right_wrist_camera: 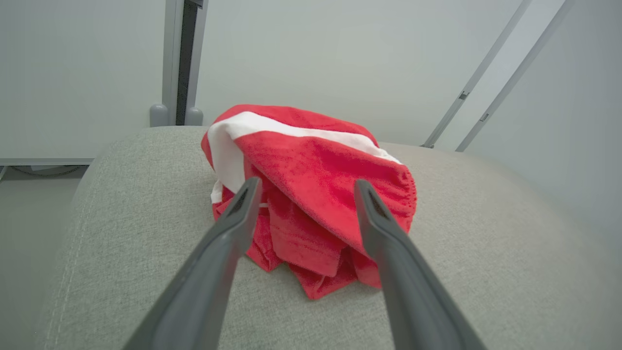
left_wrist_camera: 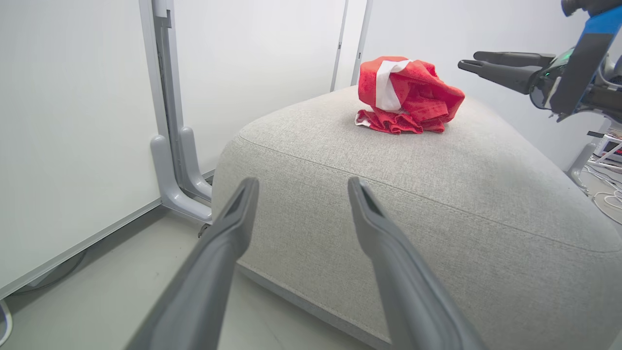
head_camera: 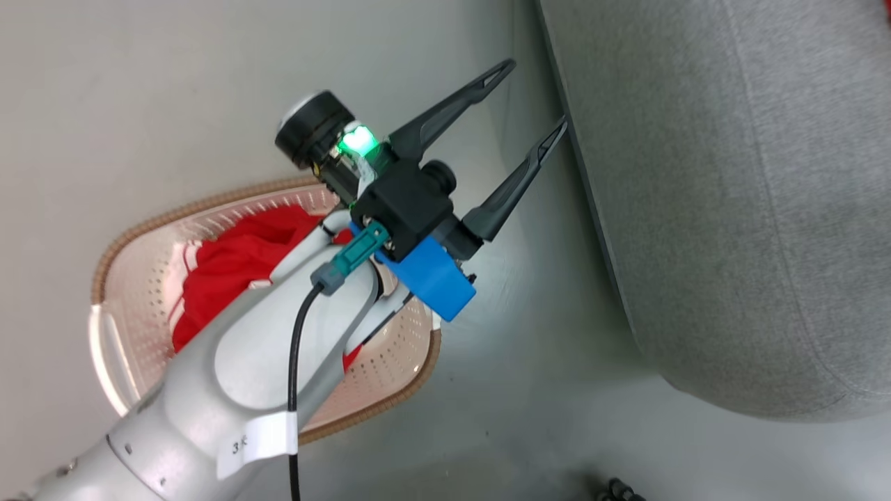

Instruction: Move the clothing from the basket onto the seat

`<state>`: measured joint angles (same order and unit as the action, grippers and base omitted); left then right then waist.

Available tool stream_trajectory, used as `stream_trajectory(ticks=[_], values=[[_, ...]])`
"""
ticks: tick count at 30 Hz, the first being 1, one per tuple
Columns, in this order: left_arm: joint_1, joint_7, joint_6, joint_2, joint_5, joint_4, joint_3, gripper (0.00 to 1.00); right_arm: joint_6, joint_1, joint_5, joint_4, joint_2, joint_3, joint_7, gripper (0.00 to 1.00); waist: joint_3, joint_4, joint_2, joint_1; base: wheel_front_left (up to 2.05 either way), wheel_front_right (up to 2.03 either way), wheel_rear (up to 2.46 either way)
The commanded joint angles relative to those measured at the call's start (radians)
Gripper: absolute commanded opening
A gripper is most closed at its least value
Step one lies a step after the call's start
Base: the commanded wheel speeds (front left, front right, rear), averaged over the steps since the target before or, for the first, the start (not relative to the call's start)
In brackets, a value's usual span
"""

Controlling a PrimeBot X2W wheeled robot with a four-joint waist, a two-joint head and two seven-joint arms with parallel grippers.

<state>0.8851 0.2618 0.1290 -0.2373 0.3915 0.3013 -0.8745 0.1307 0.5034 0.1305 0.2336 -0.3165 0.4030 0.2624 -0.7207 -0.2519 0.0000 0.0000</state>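
Judging by how things lie, the job is part done. One red garment [right_wrist_camera: 316,194] sits bundled on the seat [right_wrist_camera: 486,267], white band uppermost, well in from the cushion's edge. More clothing [head_camera: 237,261] lies in the basket [head_camera: 136,306] on the floor [head_camera: 174,83], a red heap with a little white showing. I cannot tell how many pieces, since the left forearm [head_camera: 264,348] covers much of it. At least one more trip looks needed before the basket is emptied.

The right gripper [right_wrist_camera: 307,184] points at the bundle with its jaws wide apart and nothing between them. In the left wrist view it hangs beside and a little above the garment, not touching it. The left gripper [head_camera: 536,95] hangs over the strip of floor between basket and seat. Its jaws are apart and empty too, with one tip close to the seat's side.

The seat is grey woven upholstery with a rounded corner and a stitched seam running below its top. It looks broad and soft enough to take more cloth beside the first bundle. The floor is pale, smooth and faintly shiny. White wall panels [left_wrist_camera: 73,121] stand behind the seat, with a grey upright post [left_wrist_camera: 167,97] on curved feet. Loose cables [left_wrist_camera: 605,197] trail at the far right (worth keeping clear of).
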Motion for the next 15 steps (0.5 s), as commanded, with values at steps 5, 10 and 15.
stream_trajectory(ticks=[5,10,15], values=[[-0.087,0.005,0.002,0.016,-0.031,-0.011,0.075,1.0,0.0,-0.056,-0.01,-0.065,0.018,-0.043,0.004,1.0,0.14,0.038,0.0,0.0,0.0,0.0,0.0],[-0.179,0.005,0.002,0.041,-0.066,-0.026,0.175,1.0,0.0,-0.086,-0.017,-0.101,0.024,-0.127,0.004,1.0,0.226,0.074,0.0,0.0,0.0,0.0,0.0],[-0.263,0.005,0.002,0.068,-0.092,-0.046,0.278,1.0,0.0,-0.101,-0.02,-0.117,0.036,-0.215,0.004,1.0,0.297,0.114,0.0,0.0,0.0,0.0,0.0]])
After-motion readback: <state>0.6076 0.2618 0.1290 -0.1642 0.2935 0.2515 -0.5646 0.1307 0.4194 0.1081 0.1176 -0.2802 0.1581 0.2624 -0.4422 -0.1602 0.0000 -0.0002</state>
